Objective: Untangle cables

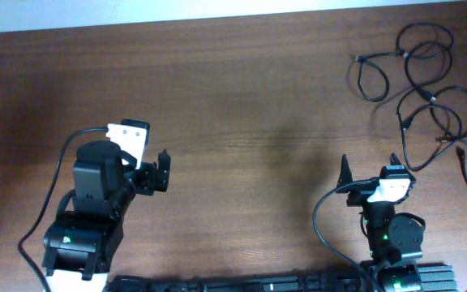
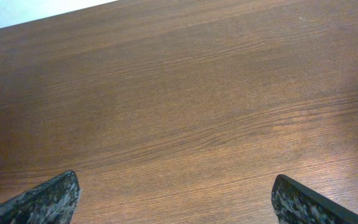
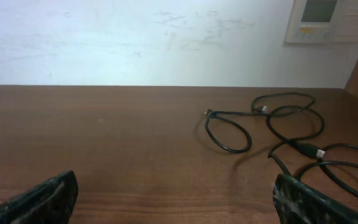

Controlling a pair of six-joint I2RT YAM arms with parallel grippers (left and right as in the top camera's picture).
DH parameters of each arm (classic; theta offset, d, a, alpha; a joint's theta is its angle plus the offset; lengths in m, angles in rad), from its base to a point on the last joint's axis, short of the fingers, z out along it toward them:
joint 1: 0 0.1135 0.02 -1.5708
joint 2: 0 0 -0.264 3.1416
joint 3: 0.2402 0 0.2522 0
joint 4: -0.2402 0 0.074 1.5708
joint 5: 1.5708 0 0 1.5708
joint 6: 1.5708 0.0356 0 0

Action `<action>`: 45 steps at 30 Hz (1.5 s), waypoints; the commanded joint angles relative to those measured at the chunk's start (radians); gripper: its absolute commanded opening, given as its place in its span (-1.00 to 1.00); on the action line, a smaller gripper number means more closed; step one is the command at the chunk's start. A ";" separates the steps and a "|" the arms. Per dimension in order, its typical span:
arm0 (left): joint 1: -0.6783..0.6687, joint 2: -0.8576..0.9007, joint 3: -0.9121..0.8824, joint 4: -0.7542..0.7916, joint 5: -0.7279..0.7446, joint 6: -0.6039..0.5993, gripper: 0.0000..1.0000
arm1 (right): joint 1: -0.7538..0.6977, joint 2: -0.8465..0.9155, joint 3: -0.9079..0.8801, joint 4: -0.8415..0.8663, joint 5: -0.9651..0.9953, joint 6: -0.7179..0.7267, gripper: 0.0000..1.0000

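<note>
The cables (image 1: 428, 89) are thin black cords with small plugs, lying in loose overlapping loops at the table's far right. In the right wrist view they lie ahead and to the right (image 3: 272, 124). My right gripper (image 1: 369, 166) is open and empty, a short way in front of the loops and touching none; its fingertips frame bare wood in the right wrist view (image 3: 176, 202). My left gripper (image 1: 162, 172) is open and empty at the left side of the table, far from the cables. The left wrist view (image 2: 176, 199) holds only bare wood.
The brown wooden table (image 1: 250, 105) runs to a white wall at the back (image 3: 135, 37). A white wall panel (image 3: 328, 22) hangs at the upper right. Thicker black arm wires loop beside each arm base (image 1: 323, 219).
</note>
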 commanded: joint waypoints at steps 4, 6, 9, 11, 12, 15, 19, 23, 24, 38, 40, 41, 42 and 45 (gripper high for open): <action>0.004 -0.003 0.002 0.003 -0.011 0.016 0.98 | -0.006 -0.011 -0.005 -0.010 -0.013 -0.013 0.97; 0.004 -0.003 0.002 0.003 -0.011 0.016 0.98 | -0.006 -0.011 -0.005 -0.010 -0.013 -0.013 0.97; 0.004 -0.003 0.002 0.003 -0.011 0.016 0.99 | -0.006 -0.011 -0.005 -0.010 -0.013 -0.013 0.97; 0.004 -0.003 0.002 -0.005 -0.012 0.016 0.98 | -0.006 -0.011 -0.005 -0.010 -0.013 -0.013 0.97; 0.004 -0.003 0.002 -0.014 -0.011 0.016 0.98 | -0.006 -0.011 -0.005 -0.010 -0.013 -0.013 0.97; -0.001 -0.006 0.000 -0.019 -0.011 0.016 0.98 | -0.006 -0.011 -0.005 -0.010 -0.013 -0.013 0.97; 0.001 -0.106 -0.084 -0.017 0.024 0.015 0.98 | -0.006 -0.011 -0.005 -0.010 -0.013 -0.013 0.97; 0.002 -0.325 -0.446 0.358 0.118 -0.066 0.98 | -0.006 -0.011 -0.005 -0.010 -0.013 -0.013 0.97; 0.002 -0.383 -0.531 0.433 0.122 -0.079 0.98 | -0.006 -0.011 -0.005 -0.010 -0.013 -0.013 0.97; 0.003 -0.863 -0.919 0.662 0.063 -0.071 0.98 | -0.006 -0.011 -0.005 -0.010 -0.013 -0.013 0.97; 0.003 -0.863 -0.919 0.665 0.058 -0.068 0.98 | -0.006 -0.011 -0.005 -0.010 -0.013 -0.013 0.97; 0.003 -0.863 -0.919 0.665 0.057 -0.068 0.98 | -0.006 -0.011 -0.005 -0.010 -0.013 -0.013 0.97; 0.007 -0.863 -0.919 0.665 0.057 -0.067 0.98 | -0.006 -0.011 -0.005 -0.010 -0.013 -0.013 0.97; 0.105 -0.863 -0.919 0.665 0.057 -0.009 0.98 | -0.006 -0.011 -0.005 -0.010 -0.013 -0.013 0.97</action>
